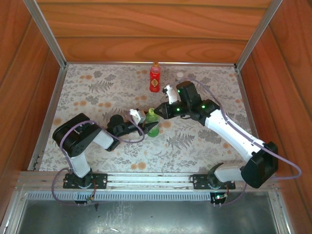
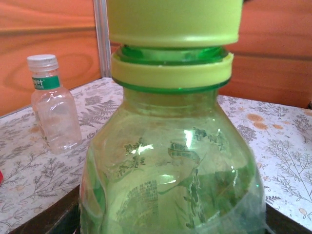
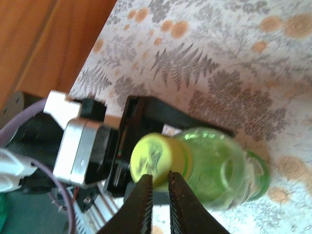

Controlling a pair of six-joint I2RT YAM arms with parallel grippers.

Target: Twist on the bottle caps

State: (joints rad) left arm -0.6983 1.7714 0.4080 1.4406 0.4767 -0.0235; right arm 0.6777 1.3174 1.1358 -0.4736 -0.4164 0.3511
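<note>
The green bottle [image 2: 170, 170] stands upright near the middle of the tabletop [image 1: 97, 97], on its floral cloth [image 1: 87, 83]. The left hand [image 1: 150, 129] comes in from the left and is closed around the bottle's upper body. In the left wrist view its dark fingers [image 2: 44, 222] show at the bottom corners, either side of the bottle.

The green cap [image 2: 174, 22] sits on the bottle's neck. A thin band of darker green neck shows between the cap and the loose ring below it.

The right hand [image 3: 159, 176] reaches in from the right, at the height of the cap. Its two fingers [image 3: 141, 204] are drawn together, with only a slit between them and nothing held. In the right wrist view the fingertips lie against the near edge of the cap's top. Whether they press on it I cannot tell.

The green bottle's wall is see-through, and whether there is liquid in it I cannot tell.

The red bottle [image 1: 155, 80] stands upright near the far edge of the tabletop, well apart from both hands, with the orange cap [image 1: 155, 64] on top. Its contents are hidden.

The clear bottle [image 2: 54, 114] stands upright on the cloth near the back wall, with the white cap [image 2: 42, 61] on it. It looks empty.
</note>
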